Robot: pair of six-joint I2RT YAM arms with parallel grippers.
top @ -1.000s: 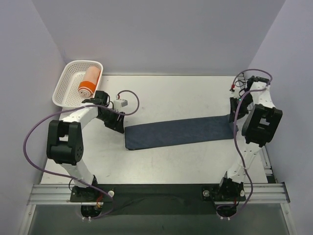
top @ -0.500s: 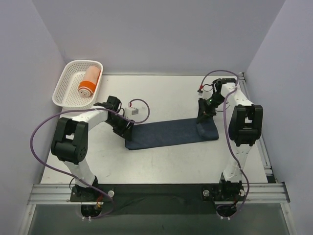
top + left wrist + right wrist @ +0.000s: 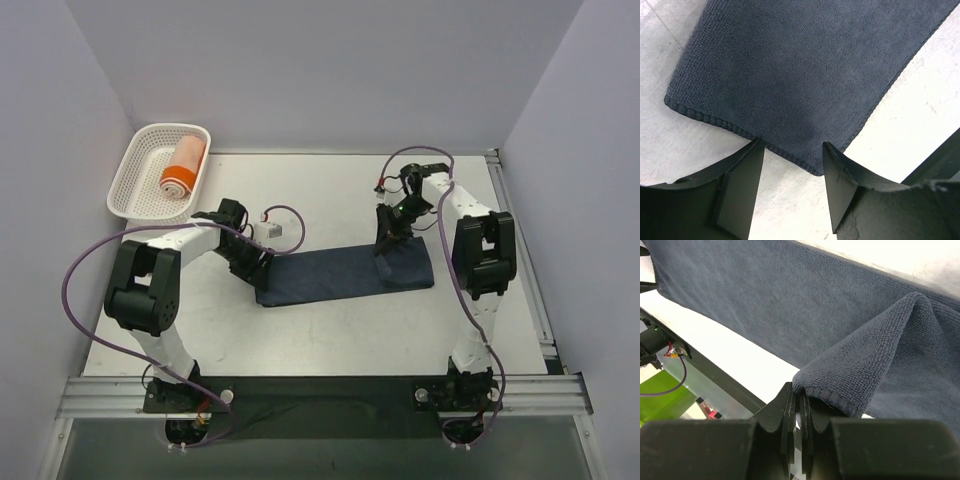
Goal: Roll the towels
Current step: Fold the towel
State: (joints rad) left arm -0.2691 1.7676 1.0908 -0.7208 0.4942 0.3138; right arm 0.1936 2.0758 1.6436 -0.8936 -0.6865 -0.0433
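On the desk (image 3: 330, 330), the navy towel (image 3: 330, 275) lies left to right; the right end effector (image 3: 384, 245) pinches its folded right end, and the left end effector (image 3: 262, 262) stands open at the left hem.

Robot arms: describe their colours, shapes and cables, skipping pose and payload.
Both the left arm and right arm pair white tubular links with blocky black joint housings. A purple cable loops loosely along each. The left end effector and right end effector have matte black, wedge-shaped fingers. No markings visible.
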